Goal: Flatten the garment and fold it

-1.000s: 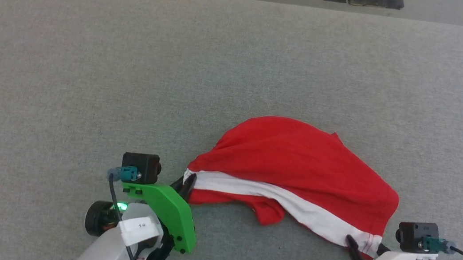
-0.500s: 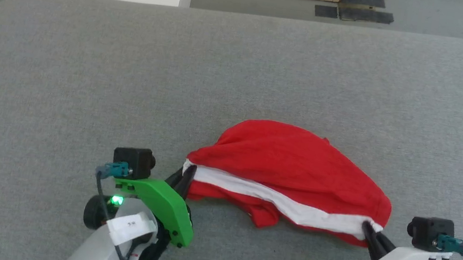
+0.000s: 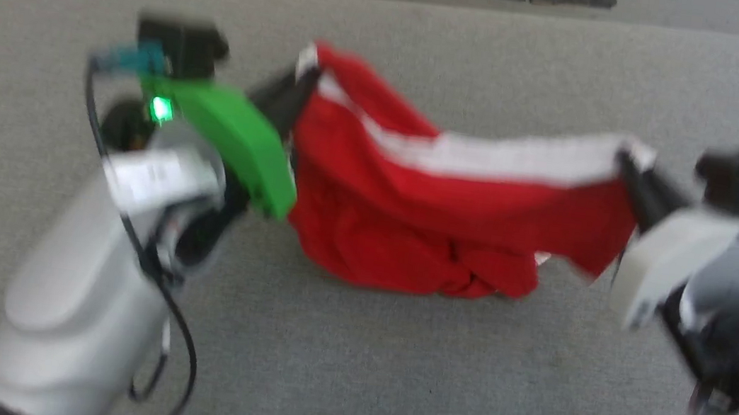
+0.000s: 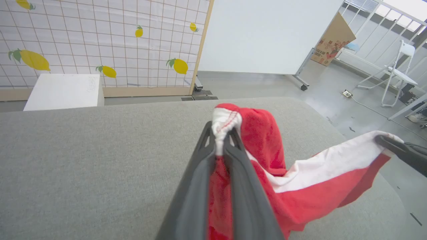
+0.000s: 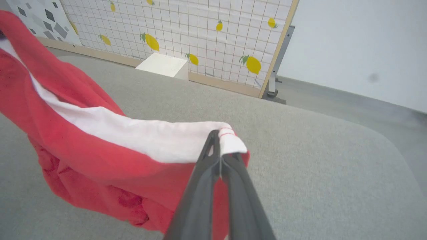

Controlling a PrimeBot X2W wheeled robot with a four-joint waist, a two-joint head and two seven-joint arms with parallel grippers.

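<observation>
Two grips: left gripper [image 3: 304, 76] and right gripper [image 3: 624, 157] each pinch one white band [image 3: 511, 158] end, garment [image 3: 425, 222] sagging between them over bench [image 3: 389, 381].

Bright, even indoor light leaves just a faint soft shadow under the garment [image 3: 408, 241] on the grey tabletop [image 3: 389, 381]. The head view is smeared by motion blur (worst at the grippers and the band ends they hold). Both wrist views are sharp but bowed at the edges. Daylight glares in the left wrist view's upper right.

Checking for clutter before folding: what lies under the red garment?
Grey fabric surface shows beneath the lifted garment; the patch under its sagging red bulk is covered.
</observation>
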